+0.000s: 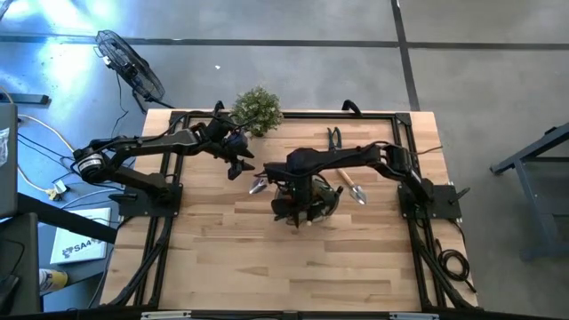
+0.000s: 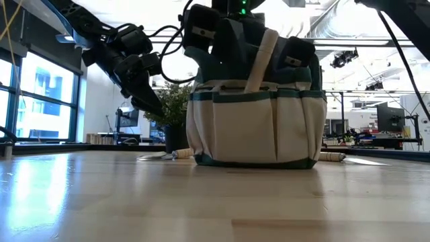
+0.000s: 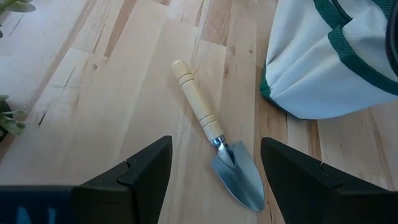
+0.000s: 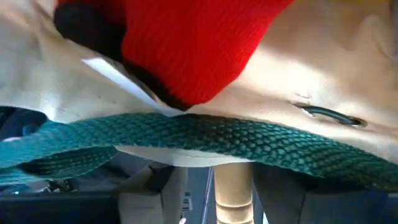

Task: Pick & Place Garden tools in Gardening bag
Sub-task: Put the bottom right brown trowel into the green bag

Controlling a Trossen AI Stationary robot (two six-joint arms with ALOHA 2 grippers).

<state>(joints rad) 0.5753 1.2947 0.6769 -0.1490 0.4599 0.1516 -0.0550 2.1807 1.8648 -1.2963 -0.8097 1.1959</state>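
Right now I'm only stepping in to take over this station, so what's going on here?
The robot is packing garden tools into the gardening bag. The right gripper is down at the bag's mouth, with a red piece right in front of its camera. The left gripper hovers with open fingers over a wooden-handled trowel lying on the table beside the bag. More tools lie behind the bag.

From above, the right arm reaches in over the gardening bag (image 1: 307,203) at mid-table, its right gripper (image 1: 298,197) down at the bag's mouth. The left gripper (image 1: 238,166) hangs nearby beside the potted plant (image 1: 258,109) — a trowel (image 1: 354,187) lies just beyond the bag.
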